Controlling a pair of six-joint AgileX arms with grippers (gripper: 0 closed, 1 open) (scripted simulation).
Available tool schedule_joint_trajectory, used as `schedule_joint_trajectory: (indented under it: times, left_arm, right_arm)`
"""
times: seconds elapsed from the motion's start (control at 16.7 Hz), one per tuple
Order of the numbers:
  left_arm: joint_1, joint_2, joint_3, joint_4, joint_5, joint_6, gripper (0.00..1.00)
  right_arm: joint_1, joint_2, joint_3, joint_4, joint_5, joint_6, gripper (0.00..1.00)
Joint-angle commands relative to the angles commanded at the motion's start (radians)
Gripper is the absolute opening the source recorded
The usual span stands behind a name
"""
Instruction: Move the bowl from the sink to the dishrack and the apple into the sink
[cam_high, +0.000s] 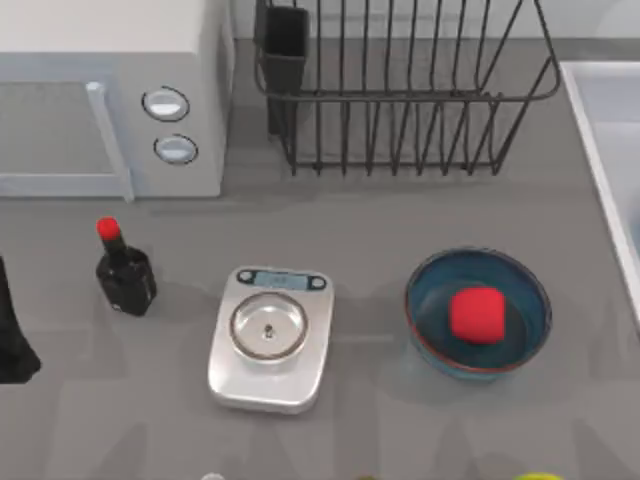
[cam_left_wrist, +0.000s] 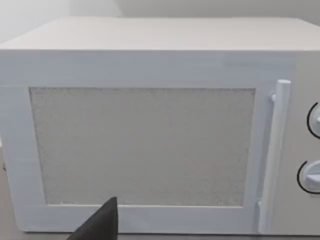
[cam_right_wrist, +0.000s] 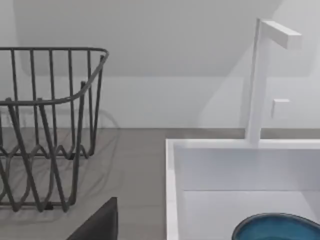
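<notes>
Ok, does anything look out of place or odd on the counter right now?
Nothing is spilled or tipped. One oddity: the apple sits inside a blue bowl out on the counter, while another bowl lies in the sink. The dishrack holds nothing visible.

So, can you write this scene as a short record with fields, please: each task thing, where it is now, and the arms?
bowl in sink: blue bowl lies inside the sink, seen in the right wrist view
apple: red apple sits in a second blue bowl on the table, right of the kitchen scale
dishrack: black wire dishrack at the table's far side, nothing in it
other things: microwave, red-capped black bottle
left arm: dark part at the top view's left edge, facing the microwave
task state: nothing moved yet
</notes>
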Motion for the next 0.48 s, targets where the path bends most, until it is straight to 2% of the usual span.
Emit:
schedule_joint_trajectory:
  times: [0.24,0.48]
  left_arm:
    - [0.000,0.000,0.000,0.000,0.000,0.000,1.00]
    - [0.000,0.000,0.000,0.000,0.000,0.000,1.00]
  right_arm:
    - [-0.004,0.027,0.025,-0.013,0.000,-0.004,1.00]
    - [-0.030,0.195,0.180,-0.095,-0.002,-0.027,1.00]
